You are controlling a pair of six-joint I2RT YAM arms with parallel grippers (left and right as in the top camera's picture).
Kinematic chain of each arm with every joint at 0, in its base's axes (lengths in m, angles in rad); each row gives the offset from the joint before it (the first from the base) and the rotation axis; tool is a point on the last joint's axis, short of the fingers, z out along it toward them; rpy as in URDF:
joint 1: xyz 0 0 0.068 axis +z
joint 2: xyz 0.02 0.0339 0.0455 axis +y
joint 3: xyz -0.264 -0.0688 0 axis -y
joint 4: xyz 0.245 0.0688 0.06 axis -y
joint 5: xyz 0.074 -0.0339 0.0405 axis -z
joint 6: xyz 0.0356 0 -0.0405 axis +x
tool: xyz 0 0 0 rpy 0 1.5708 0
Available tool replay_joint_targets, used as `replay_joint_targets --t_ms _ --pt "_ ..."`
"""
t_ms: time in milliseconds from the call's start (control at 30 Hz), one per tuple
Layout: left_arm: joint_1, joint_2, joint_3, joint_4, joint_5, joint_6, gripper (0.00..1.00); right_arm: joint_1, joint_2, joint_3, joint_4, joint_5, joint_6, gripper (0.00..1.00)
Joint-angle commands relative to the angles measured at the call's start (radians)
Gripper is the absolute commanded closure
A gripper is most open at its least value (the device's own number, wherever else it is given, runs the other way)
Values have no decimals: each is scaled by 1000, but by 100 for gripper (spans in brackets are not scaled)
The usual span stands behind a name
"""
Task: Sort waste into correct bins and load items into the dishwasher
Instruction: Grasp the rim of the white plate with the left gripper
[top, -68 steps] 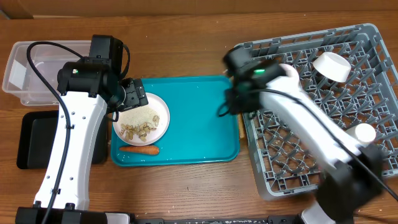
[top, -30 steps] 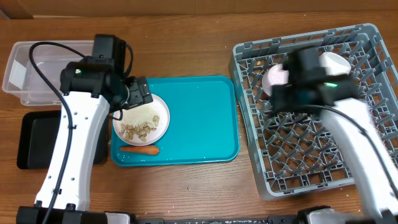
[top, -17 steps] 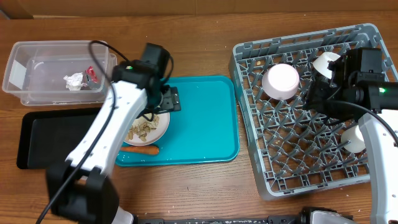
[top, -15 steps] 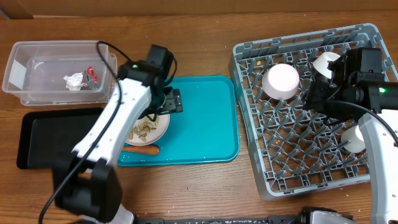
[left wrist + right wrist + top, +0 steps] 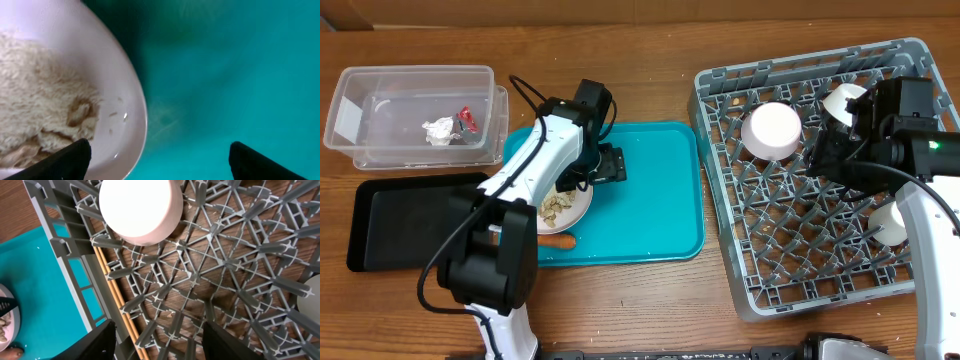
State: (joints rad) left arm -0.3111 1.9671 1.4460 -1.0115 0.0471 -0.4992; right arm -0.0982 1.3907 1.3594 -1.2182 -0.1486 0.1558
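Note:
My left gripper [image 5: 610,165] [image 5: 160,157] is open and straddles the right rim of a white plate [image 5: 563,203] [image 5: 127,95]. One finger is over the plate and the other over the teal tray [image 5: 655,200] [image 5: 225,75]. The plate holds food scraps [image 5: 553,206] [image 5: 40,120], and a carrot [image 5: 556,240] lies on the tray beside it. My right gripper [image 5: 825,155] [image 5: 165,342] hangs open over the grey dish rack [image 5: 800,260] [image 5: 210,265], with nothing between its fingers. An upturned pink bowl [image 5: 772,130] [image 5: 140,207] sits in the rack just beyond it.
A clear bin [image 5: 380,85] at the back left holds a crumpled wrapper [image 5: 445,127]. A black tray [image 5: 390,225] lies in front of it. White cups [image 5: 845,100] [image 5: 891,222] [image 5: 312,300] stand in the rack. Thin wooden sticks [image 5: 112,295] run along the rack's left wall.
My left gripper has moved right across the plate to its right rim. The right gripper let go of the thin wooden sticks in the rack, backed off to the right, and has held still since.

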Motion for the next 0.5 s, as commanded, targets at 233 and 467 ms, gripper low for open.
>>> replay_joint_targets --t_ms 233,467 --pt "-9 74 -6 32 56 17 10 -3 1 -12 9 -3 -8 42" --pt "-28 74 -6 60 62 25 11 -3 1 -12 9 -3 -8 42"
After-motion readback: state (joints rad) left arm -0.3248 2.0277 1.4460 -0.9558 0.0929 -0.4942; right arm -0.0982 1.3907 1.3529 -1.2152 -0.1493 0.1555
